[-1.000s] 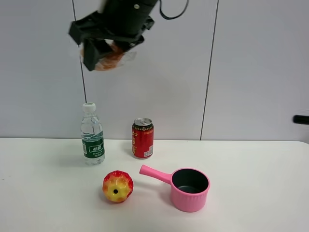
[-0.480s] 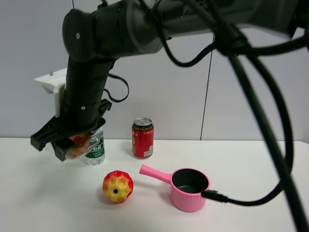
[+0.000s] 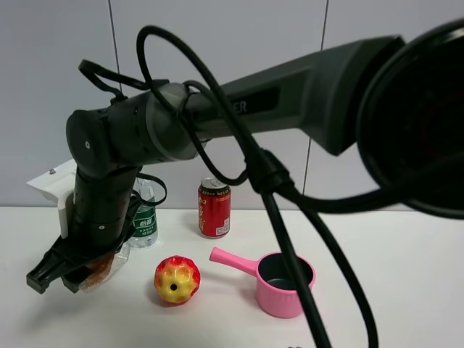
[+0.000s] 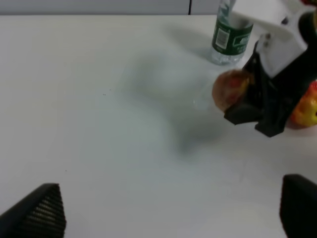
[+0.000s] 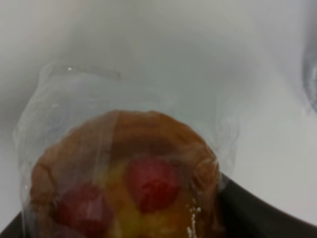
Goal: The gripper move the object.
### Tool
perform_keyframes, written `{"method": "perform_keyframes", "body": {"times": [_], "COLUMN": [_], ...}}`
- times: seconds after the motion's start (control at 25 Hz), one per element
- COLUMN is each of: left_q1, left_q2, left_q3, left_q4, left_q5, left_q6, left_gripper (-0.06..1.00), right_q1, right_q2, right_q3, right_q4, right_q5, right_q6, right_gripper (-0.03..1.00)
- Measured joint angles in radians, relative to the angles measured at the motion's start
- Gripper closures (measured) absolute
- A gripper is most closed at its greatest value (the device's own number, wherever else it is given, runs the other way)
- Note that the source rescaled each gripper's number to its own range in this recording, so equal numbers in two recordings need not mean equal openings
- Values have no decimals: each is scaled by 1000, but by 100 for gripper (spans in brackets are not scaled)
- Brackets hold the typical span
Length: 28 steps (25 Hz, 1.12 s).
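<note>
The bun (image 3: 99, 266), golden-brown with red spots in clear wrap, is held between the fingers of my right gripper (image 3: 61, 272), low over the white table (image 3: 377, 239) at the left front. The right arm reaches across from the right. The right wrist view shows the bun (image 5: 129, 183) close up, filling the jaws. The left wrist view shows the bun (image 4: 230, 89) in the right gripper (image 4: 255, 121), beside the bottle. My left gripper (image 4: 171, 213) is open and empty over bare table, well apart from the bun.
A water bottle (image 3: 147, 217) stands just behind the right gripper. A red can (image 3: 214, 208) stands at the back middle. A glossy yellow-red bumpy ball (image 3: 177, 279) lies right of the bun. A pink pot (image 3: 284, 283) with a handle sits further right.
The right arm has swung down from high above the bottle to the table's left front, carrying the bun with it. The other things have not moved.
</note>
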Motion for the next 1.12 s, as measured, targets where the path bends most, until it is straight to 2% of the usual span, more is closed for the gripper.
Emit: {"method": "perform_keyframes", "body": {"times": [0.36, 0.4, 0.44, 0.56, 0.64, 0.88, 1.12], "left_q1": [0, 0, 0, 0, 0, 0, 0], "left_q2": [0, 0, 0, 0, 0, 0, 0], "left_q3": [0, 0, 0, 0, 0, 0, 0], "left_q4": [0, 0, 0, 0, 0, 0, 0], "left_q5": [0, 0, 0, 0, 0, 0, 0], "left_q6": [0, 0, 0, 0, 0, 0, 0], "left_gripper": [-6, -6, -6, -6, -6, -6, -6], "right_q1": [0, 0, 0, 0, 0, 5, 47], "right_q2": [72, 72, 72, 72, 72, 54, -125], "right_q3": [-1, -1, -1, -1, -1, -1, -1], "right_q4": [-93, -102, -109, -121, -129, -144, -152], "right_q5": [-3, -4, -8, -12, -13, 44, 77], "right_q6": [-8, -10, -10, -12, -15, -15, -37], "right_gripper": [96, 92, 84, 52, 41, 37, 36]}}
